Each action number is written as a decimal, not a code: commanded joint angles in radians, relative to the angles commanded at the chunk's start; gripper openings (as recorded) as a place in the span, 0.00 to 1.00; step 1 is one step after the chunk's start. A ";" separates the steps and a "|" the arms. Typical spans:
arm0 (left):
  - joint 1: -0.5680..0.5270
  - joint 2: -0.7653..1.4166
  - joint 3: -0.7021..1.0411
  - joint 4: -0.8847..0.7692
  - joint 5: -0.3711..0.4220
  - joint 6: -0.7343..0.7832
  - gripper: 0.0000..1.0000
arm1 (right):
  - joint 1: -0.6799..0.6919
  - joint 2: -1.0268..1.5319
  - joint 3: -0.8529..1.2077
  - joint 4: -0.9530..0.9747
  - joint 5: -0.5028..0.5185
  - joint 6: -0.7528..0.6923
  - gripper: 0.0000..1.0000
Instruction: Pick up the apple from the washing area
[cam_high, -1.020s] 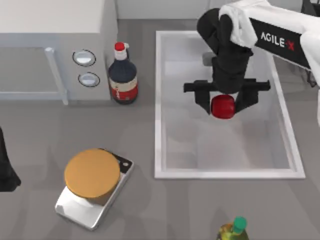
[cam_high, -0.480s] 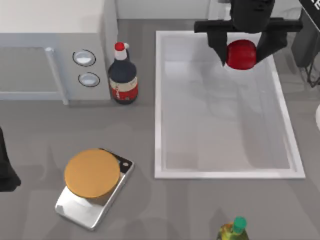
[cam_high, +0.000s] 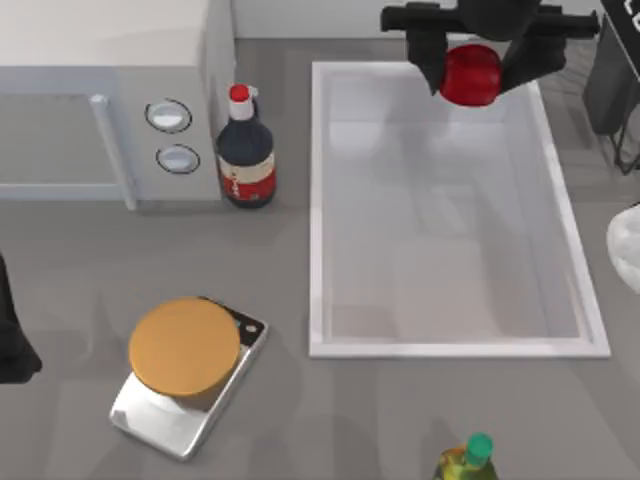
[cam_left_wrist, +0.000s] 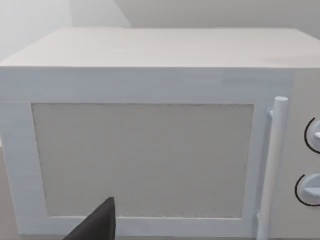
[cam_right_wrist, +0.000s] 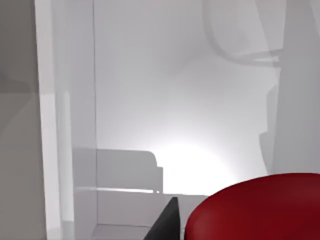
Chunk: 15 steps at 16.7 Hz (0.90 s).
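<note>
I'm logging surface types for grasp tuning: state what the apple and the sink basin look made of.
Apple, clamped in the right gripper: smooth, glossy red skin, judging by its soft sheen; waxy or plastic-like.
Sink basin: white, hard and smooth with faint reflections on its floor, probably ceramic or enamel, though that stays open.

I note glossy red apple (cam_high: 470, 74), white sink basin (cam_high: 318, 200), black right gripper (cam_high: 472, 75), dark bottle (cam_high: 246, 150) with red cap, tan disc (cam_high: 184, 346), grey tabletop (cam_high: 300, 420).

1 apple (cam_high: 471, 75), 1 sink (cam_high: 318, 200), 2 bottles (cam_high: 246, 150) (cam_high: 466, 460), 1 microwave (cam_high: 100, 90), 1 scale (cam_high: 185, 372), 2 dials (cam_high: 168, 115) (cam_high: 178, 158).
</note>
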 joint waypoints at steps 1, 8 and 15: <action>0.000 0.000 0.000 0.000 0.000 0.000 1.00 | -0.003 -0.008 -0.011 0.004 0.000 -0.003 0.00; 0.000 0.000 0.000 0.000 0.000 0.000 1.00 | -0.108 -0.244 -0.382 0.115 -0.005 -0.108 0.00; 0.000 0.000 0.000 0.000 0.000 0.000 1.00 | -0.288 -0.645 -1.108 0.301 -0.013 -0.288 0.00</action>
